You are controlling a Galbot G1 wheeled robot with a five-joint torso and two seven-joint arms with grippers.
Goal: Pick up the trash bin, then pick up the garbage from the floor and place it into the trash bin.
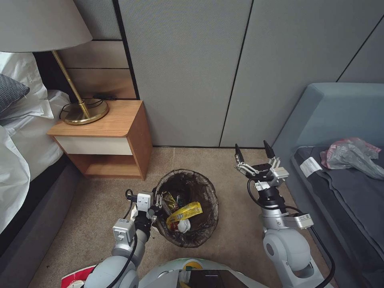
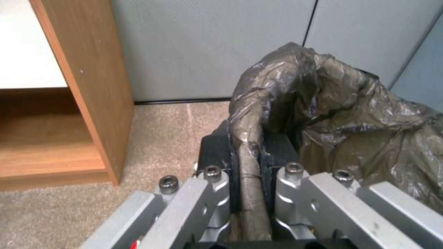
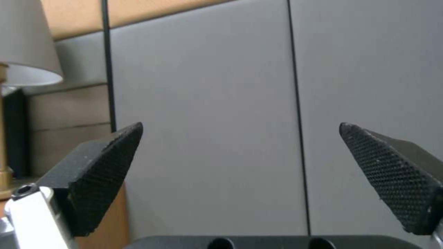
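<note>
Here, near to far:
Left end effector: lower centre-left of the head view, closed tight on the bagged rim of the trash bin; in the left wrist view the dark fingers pinch a fold of the brown bag between them.
Trash bin: lower centre of the head view, over the tan carpet, its brown bag folded over the rim.
Garbage: a yellow wrapper lies inside the bin with a white crumpled scrap touching it and a darker wrapper beside the left fingers.
Right end effector: right of centre, raised clear of the bin, fingers spread wide with nothing between them; the right wrist view shows both black pads well apart against the grey wall.
Nightstand: upper left, carrying a brass lamp.
Sofa: right edge, a grey plastic bag lying on it.
</note>
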